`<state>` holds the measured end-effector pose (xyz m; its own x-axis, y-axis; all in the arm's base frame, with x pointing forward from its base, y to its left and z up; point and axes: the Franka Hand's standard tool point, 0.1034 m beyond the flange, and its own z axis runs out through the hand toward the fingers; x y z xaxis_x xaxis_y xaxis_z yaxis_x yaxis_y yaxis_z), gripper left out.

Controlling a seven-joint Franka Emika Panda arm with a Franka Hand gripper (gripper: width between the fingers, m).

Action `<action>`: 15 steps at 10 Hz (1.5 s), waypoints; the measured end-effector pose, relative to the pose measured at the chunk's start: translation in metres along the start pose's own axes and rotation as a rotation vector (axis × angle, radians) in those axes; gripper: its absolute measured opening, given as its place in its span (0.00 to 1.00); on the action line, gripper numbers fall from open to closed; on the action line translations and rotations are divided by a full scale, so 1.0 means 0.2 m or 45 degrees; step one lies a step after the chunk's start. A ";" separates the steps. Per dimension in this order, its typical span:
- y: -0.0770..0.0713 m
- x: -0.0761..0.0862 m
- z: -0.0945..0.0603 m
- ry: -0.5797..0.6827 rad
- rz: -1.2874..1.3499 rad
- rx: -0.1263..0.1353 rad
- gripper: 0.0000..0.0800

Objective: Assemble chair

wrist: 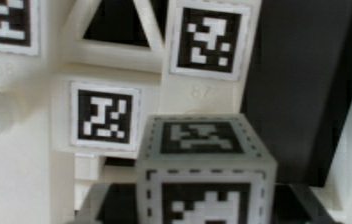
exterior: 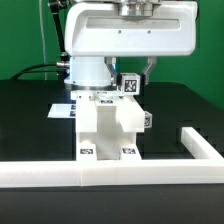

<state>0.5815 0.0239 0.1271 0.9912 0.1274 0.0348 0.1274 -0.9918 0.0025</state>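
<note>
The fingers (exterior: 150, 70), in plain view below the arm's white body, are clenched on a small tagged white block at the top of the chunky white plastic chair (exterior: 105, 125), which stands on the black bench (exterior: 30, 125) against the white rail (exterior: 110, 171).

Shows the chair (exterior: 105, 125), part-built and upright, set against a white rail (exterior: 40, 172) along the desk's (exterior: 30, 130) front edge. Has the gripper (exterior: 133, 80) just above it, clamped on a small tagged piece (exterior: 130, 86) at the chair's top. Puts the marker board (exterior: 62, 108) flat behind, toward the exterior view's left.
</note>
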 end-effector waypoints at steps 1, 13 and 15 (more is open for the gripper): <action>0.00 0.00 0.00 0.005 0.000 -0.001 0.36; 0.01 -0.01 0.04 0.010 -0.002 -0.012 0.36; 0.01 0.00 0.04 0.013 -0.001 -0.013 0.36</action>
<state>0.5816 0.0208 0.1195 0.9907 0.1281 0.0450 0.1277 -0.9917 0.0126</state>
